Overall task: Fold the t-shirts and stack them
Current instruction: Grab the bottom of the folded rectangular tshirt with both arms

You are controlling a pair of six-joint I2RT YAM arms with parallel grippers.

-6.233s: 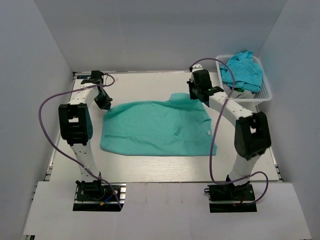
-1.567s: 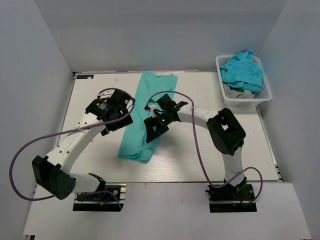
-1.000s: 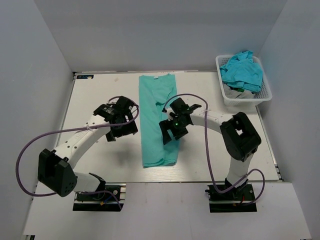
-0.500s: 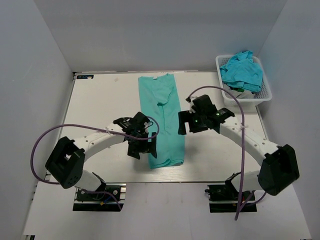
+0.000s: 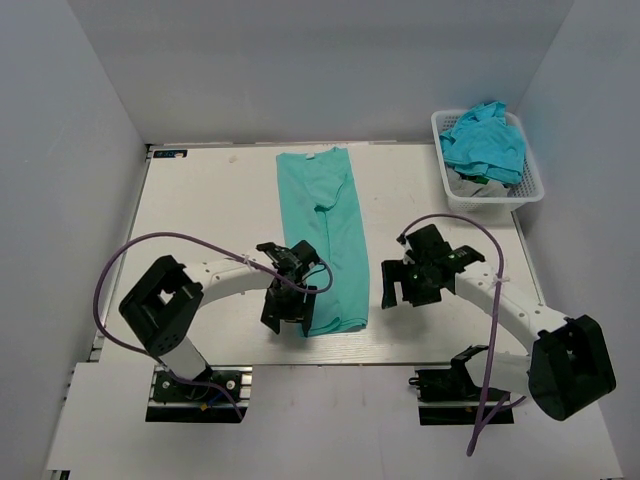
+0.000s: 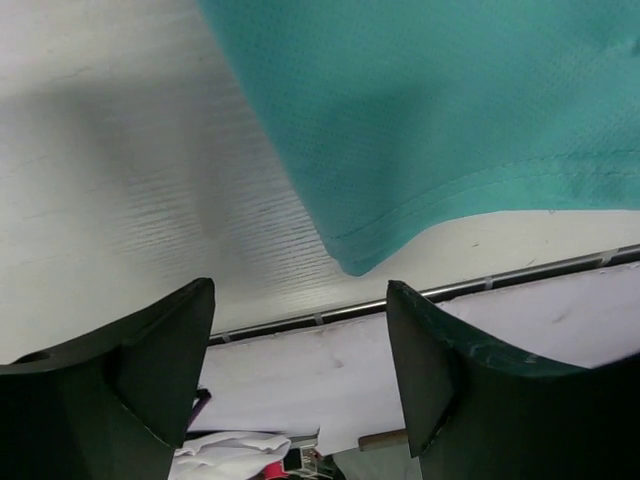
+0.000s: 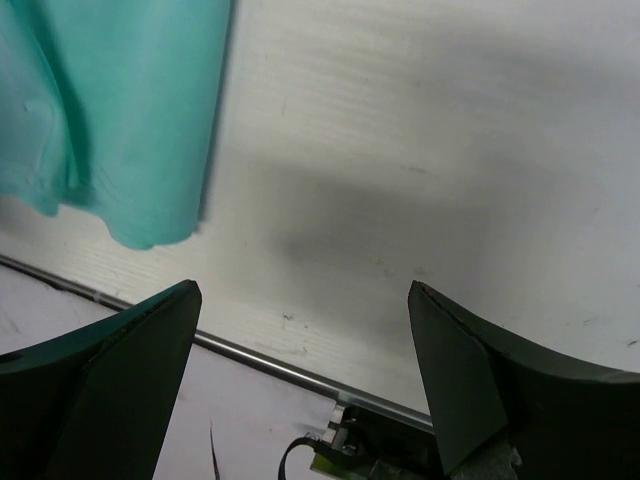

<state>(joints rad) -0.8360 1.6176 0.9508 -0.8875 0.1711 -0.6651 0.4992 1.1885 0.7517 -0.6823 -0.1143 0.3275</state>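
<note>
One teal-green t-shirt (image 5: 325,220) lies folded into a long narrow strip down the middle of the table. My left gripper (image 5: 290,318) hovers at the strip's near left corner. In the left wrist view that corner of the t-shirt (image 6: 450,100) lies just beyond the left gripper (image 6: 300,290), which is open with only table between its fingers. My right gripper (image 5: 400,295) stands open to the right of the strip's near end, apart from it. The right wrist view shows the t-shirt (image 7: 110,110) at upper left and bare table between the right gripper's (image 7: 303,290) fingers. More turquoise t-shirts (image 5: 485,140) are heaped in the basket.
The white lattice basket (image 5: 495,200) stands at the far right corner. The table's near edge with its metal rail (image 6: 500,282) runs just past both grippers. Grey walls enclose the table on three sides.
Both grippers have moved toward the near edge: the left to the strip's near left corner, the right off to the strip's right. The left jaws are starting to close. The shirt lies unchanged.
</note>
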